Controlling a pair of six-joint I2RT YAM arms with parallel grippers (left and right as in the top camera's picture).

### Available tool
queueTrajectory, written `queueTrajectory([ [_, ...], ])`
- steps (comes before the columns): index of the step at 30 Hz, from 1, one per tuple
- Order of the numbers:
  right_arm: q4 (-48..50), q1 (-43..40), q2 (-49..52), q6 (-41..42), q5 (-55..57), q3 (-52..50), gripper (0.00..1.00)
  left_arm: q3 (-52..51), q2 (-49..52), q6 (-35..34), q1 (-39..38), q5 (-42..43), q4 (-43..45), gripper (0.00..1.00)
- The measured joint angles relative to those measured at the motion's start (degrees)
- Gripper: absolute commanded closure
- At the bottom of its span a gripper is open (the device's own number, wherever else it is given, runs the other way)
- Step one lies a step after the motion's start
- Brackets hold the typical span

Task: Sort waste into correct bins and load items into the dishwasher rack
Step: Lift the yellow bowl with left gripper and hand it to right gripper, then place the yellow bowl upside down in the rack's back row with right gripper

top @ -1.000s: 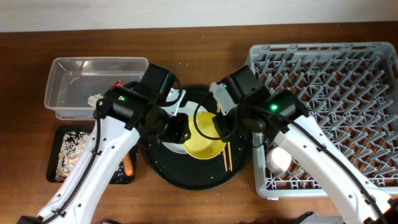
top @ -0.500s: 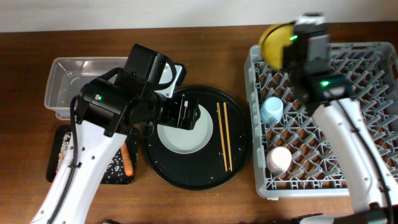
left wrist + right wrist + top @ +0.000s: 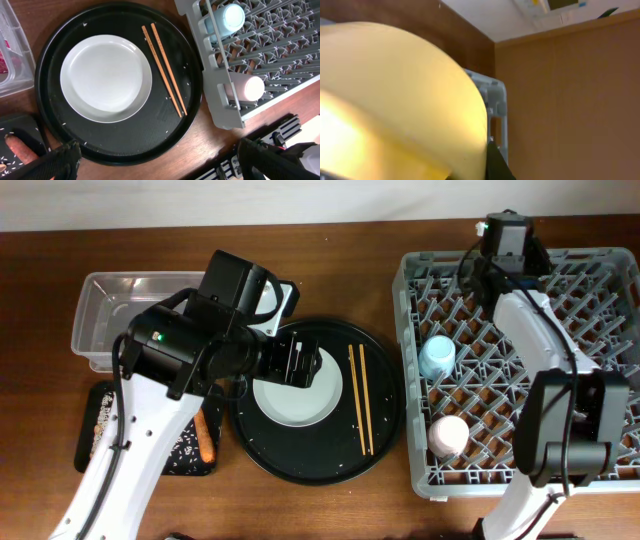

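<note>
My left gripper (image 3: 162, 167) hangs open above the pale plate on the round black tray (image 3: 385, 435), its fingertips (image 3: 60, 160) far apart with nothing between them. On that tray lie the pale plate (image 3: 292, 395) and the wooden chopsticks (image 3: 360, 400). My right gripper (image 3: 489, 165) is shut on the yellow bowl (image 3: 395, 100), which fills the right wrist view; the overhead view hides the bowl. That gripper (image 3: 507, 230) is at the far edge of the grey dishwasher rack (image 3: 415, 270). A light blue cup (image 3: 437, 357) and a pink cup (image 3: 447, 436) stand in the rack.
The clear tub (image 3: 100, 320) sits at the back left with a red wrapper (image 3: 5, 50) inside. In front of it the small black tray (image 3: 100, 430) holds pale food scraps, and an orange carrot stick (image 3: 207, 442) lies in it.
My right arm took the yellow bowl from my left gripper in the air and swung it to the rack's far edge. My left gripper opened wide and drew back from the plate.
</note>
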Motion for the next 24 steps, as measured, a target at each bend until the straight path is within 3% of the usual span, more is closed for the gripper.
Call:
queueTrajectory([
  [1,-1.2,1.4,0.0,0.0,1.3,0.0,0.96,0.0,0.0,0.0,0.0,0.0,0.0,0.01],
  [4,-4.0,3.8,0.2,0.0,6.2,-0.6,0.77,0.0,0.0,0.0,0.0,0.0,0.0,0.01],
  [5,-4.4,4.6,0.3,0.4,7.7,-0.8,0.61,0.0,0.0,0.0,0.0,0.0,0.0,0.01],
  [6,-4.7,5.5,0.4,0.1,9.0,-1.0,0.35,0.0,0.0,0.0,0.0,0.0,0.0,0.01],
  [7,-4.9,5.9,0.5,0.2,9.2,-1.1,0.27,0.0,0.0,0.0,0.0,0.0,0.0,0.01],
  [11,-8.2,10.0,1.3,0.1,14.3,-1.4,0.11,0.0,0.0,0.0,0.0,0.0,0.0,0.01],
  [17,-22.1,16.5,0.8,8.0,10.4,-1.7,0.04,0.0,0.0,0.0,0.0,0.0,0.1,0.01],
  [19,-25.4,18.1,-3.7,12.1,2.2,-1.8,0.04,0.0,0.0,0.0,0.0,0.0,0.1,0.01],
  [21,-27.9,15.3,-14.9,16.9,-13.0,-1.8,0.08,0.0,0.0,0.0,0.0,0.0,0.0,0.01],
  [22,-27.9,11.1,-19.9,19.6,-21.6,-1.8,0.22,0.0,0.0,0.0,0.0,0.0,0.0,0.01],
  [23,-28.2,1.1,-25.2,23.1,-35.8,-1.8,0.51,0.0,0.0,0.0,0.0,0.0,0.0,0.01],
  [24,-28.2,-2.8,-26.1,23.8,-40.0,-1.7,0.83,0.0,0.0,0.0,0.0,0.0,0.0,0.01],
])
